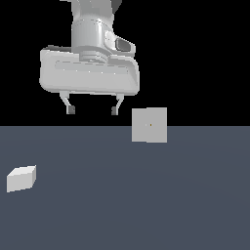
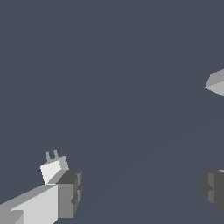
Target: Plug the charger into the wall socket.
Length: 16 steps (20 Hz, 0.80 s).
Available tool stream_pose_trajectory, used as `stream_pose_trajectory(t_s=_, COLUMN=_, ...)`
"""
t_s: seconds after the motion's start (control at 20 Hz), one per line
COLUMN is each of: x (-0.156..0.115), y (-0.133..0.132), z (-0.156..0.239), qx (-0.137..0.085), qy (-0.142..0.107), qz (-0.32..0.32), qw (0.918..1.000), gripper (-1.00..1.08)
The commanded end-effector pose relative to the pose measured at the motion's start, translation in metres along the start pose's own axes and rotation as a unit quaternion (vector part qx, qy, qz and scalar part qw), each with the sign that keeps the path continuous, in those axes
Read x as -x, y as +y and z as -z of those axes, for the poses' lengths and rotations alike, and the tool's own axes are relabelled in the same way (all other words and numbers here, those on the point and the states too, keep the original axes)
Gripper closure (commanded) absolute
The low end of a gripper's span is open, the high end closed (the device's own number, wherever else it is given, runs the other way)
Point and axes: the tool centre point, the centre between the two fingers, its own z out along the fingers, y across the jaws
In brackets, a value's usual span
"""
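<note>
- White-grey and boxy, the charger (image 1: pixel 21 178) lay on the dark slate floor (image 1: pixel 146 205) at the far left of the exterior view, low in the frame and touching nothing.
- Two short prongs showed on it in the wrist view (image 2: pixel 53 168), standing off one face; the block sat partly behind one of the dark pads (image 2: pixel 70 192), so how much of its body was clear I could not tell.
- Next along, the gripper (image 1: pixel 93 110) hung high over the floor with its fingers spread wide and nothing between them — plainly empty.
- The relation that mattered: the charger lay well apart from the gripper, off towards the exterior view's left and far below it. My reading was that the coming move called for a sideways travel that way, joined with a long descent.
- The block looked slightly wider than tall, so I judged that the fingers would need to straddle its narrower span — with the prongs left free to point at the plate.
- Furthest along, the wall socket (image 1: pixel 149 125) stood upright just beside the gripper on the exterior view's right, a flat light-grey square with a tiny yellowish dot at its centre.
- Only a corner of the socket (image 2: pixel 216 84) reached the wrist view.
- Charger and socket stood well apart, the gripper between them; the pick-up was not yet begun, by my judgement.
</note>
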Motion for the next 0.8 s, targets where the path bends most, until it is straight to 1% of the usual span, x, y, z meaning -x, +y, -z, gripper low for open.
stream_pose_trajectory(t_s=0.0, x=0.006, y=-0.018, z=-0.009, qx=-0.003, qy=0.010, qz=0.023, qw=0.9997, gripper=-0.92)
stream_pose_trajectory(t_s=0.4, x=0.029, y=-0.071, z=-0.040, qx=-0.012, qy=0.043, qz=0.094, qw=0.9945, gripper=-0.92)
stream_pose_trajectory(t_s=0.75, x=0.044, y=-0.100, z=-0.058, qx=-0.016, qy=0.061, qz=0.134, qw=0.9889, gripper=-0.92)
